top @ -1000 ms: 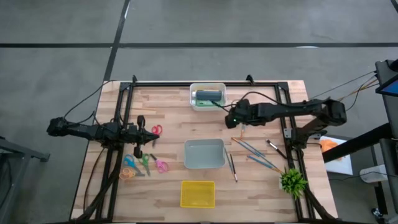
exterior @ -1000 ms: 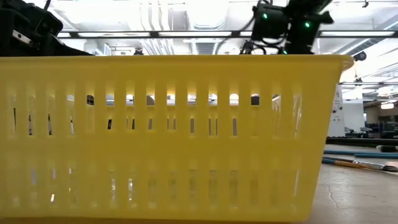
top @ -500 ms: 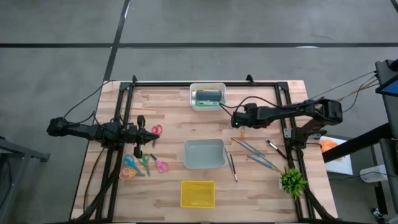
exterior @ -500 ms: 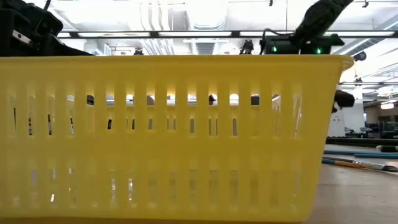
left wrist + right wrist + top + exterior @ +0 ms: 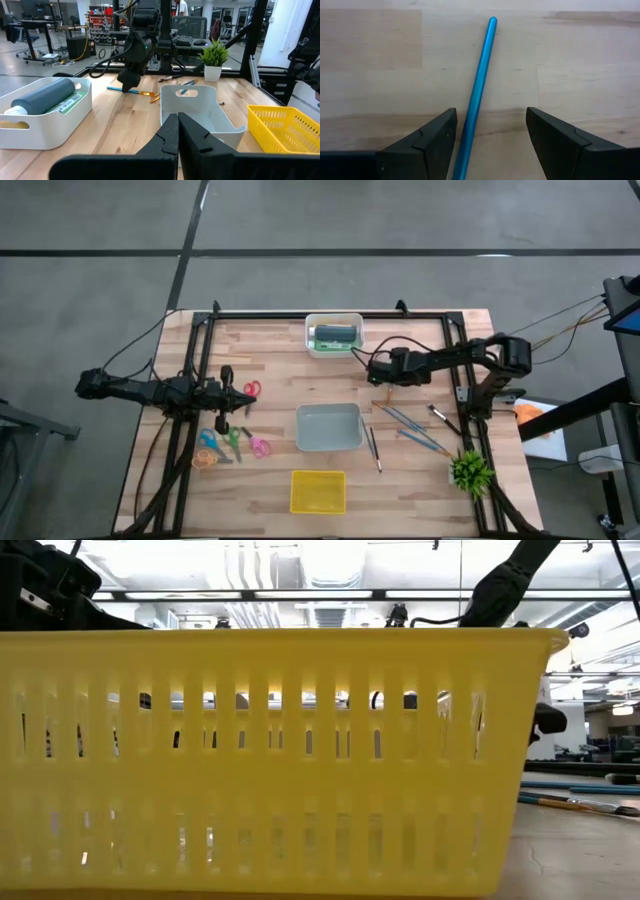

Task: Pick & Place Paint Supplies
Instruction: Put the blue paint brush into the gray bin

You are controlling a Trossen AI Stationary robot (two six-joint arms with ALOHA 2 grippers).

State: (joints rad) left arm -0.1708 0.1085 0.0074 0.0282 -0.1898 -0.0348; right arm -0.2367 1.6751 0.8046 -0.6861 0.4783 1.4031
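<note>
My right gripper (image 5: 489, 137) is open and low over the table, right of the white bin (image 5: 312, 350). Its fingers stand on either side of a blue-handled brush (image 5: 479, 80) that lies flat on the wood, and they do not touch it. The left wrist view shows that gripper (image 5: 128, 81) above the brush (image 5: 120, 90). More brushes (image 5: 402, 418) lie toward the right edge. A dark blue tube (image 5: 335, 333) and a green one (image 5: 67, 101) lie in the white bin. My left gripper (image 5: 177, 131) is shut and waits at the left (image 5: 232, 393).
A grey bin (image 5: 329, 442) sits mid-table, with a yellow basket (image 5: 318, 491) near the front edge that fills the low view (image 5: 270, 760). Scissors (image 5: 232, 442) lie by the left arm. A green spiky plant (image 5: 470, 470) stands at the right front. Bare wood surrounds the blue brush.
My right gripper has come down toward the table and now sits just above the blue-handled brush; in the low view it has dropped behind the yellow basket. Nothing on the table has moved.
</note>
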